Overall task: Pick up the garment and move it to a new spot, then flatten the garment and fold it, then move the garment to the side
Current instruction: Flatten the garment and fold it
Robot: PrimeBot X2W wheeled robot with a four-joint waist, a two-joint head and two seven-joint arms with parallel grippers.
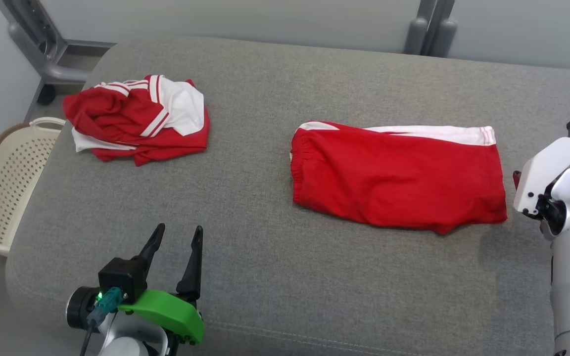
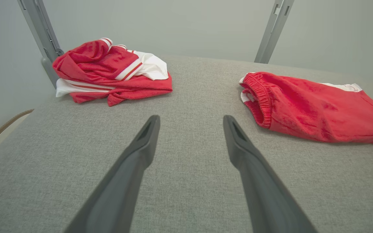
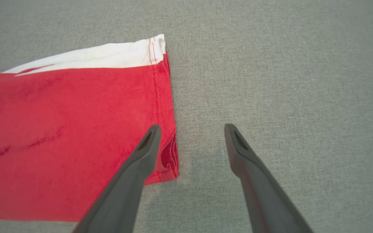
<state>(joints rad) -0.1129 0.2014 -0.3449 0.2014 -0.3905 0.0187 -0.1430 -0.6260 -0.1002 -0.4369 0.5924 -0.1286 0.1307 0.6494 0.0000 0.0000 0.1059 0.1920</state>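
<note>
Garment point(image 1: 399, 175) lies on a broad grey cloth-covered surface point(image 1: 265, 237) that runs back to a pale wall. It is a pair of red shorts with a white side stripe, folded flat into a rough rectangle on the right half of the surface, with the elastic waistband toward the middle and the hemmed leg end toward the right edge. Well apart from it, at the far left, sits a crumpled pile of red-and-white clothing point(image 1: 136, 118) — bunched and heaped, not flat. Beyond the left edge of the surface, lower down, stands a cream perforated basket point(image 1: 3, 188). The white right arm point(image 1: 557, 193) comes in at the right, just beside the hem end of the garment. In its wrist view the right tool point(image 3: 192, 127) has its fingers spread wide with nothing between them: one finger is over the near hem corner of the shorts, the other over bare grey cloth. Whether it touches the fabric I cannot tell. The left tool point(image 1: 178, 229) is near the front edge at the left — equally wide apart and empty, pointing across the bare surface between pile and garment
</note>
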